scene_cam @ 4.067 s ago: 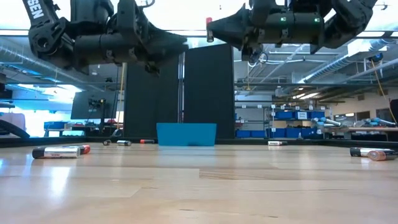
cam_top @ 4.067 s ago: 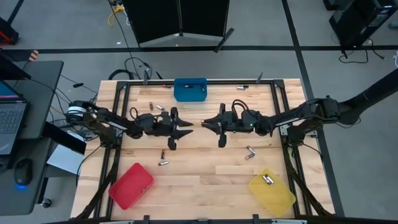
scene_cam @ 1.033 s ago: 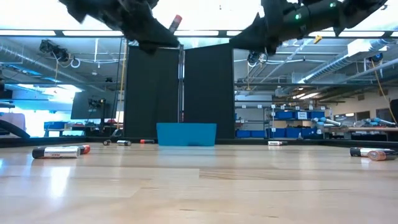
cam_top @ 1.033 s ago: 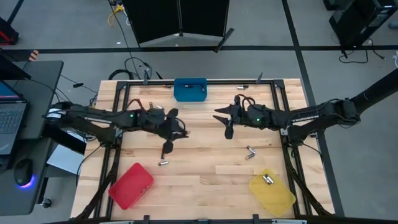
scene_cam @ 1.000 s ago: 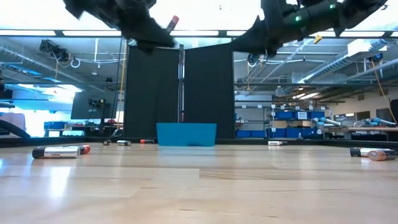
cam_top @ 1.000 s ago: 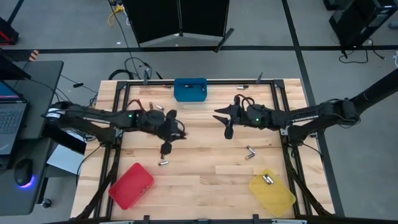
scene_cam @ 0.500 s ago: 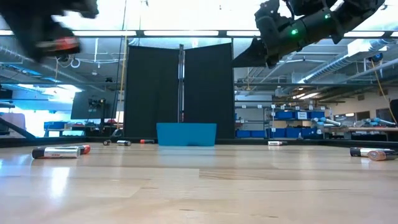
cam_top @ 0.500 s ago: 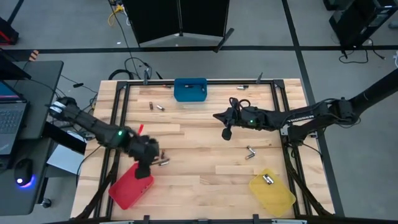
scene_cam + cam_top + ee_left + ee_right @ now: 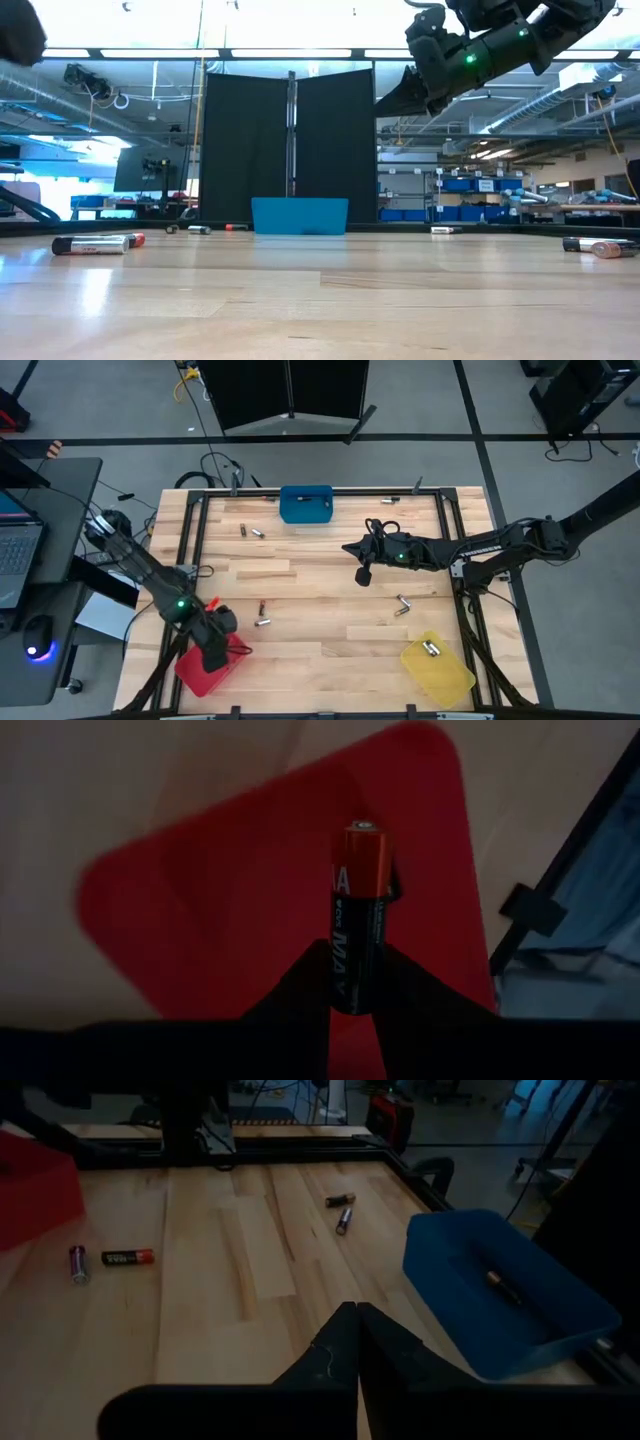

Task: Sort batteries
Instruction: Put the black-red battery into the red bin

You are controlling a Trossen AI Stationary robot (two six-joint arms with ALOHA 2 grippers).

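Wooden bench (image 9: 320,650), loose batteries (image 9: 262,622) mid-bench. Left fingers (image 9: 352,988) clenched on a battery (image 9: 359,910), poised over the red bin (image 9: 203,668). Right fingers (image 9: 357,1342) pressed together, empty, raised near the blue bin (image 9: 306,504). Risk: an off-centre release could bounce the battery off the bin rim.

A dark arm (image 9: 480,50) with a green light hangs at the upper right. A blue bin (image 9: 299,215) stands far back on the wooden table (image 9: 320,300). Batteries (image 9: 90,244) lie at both sides.
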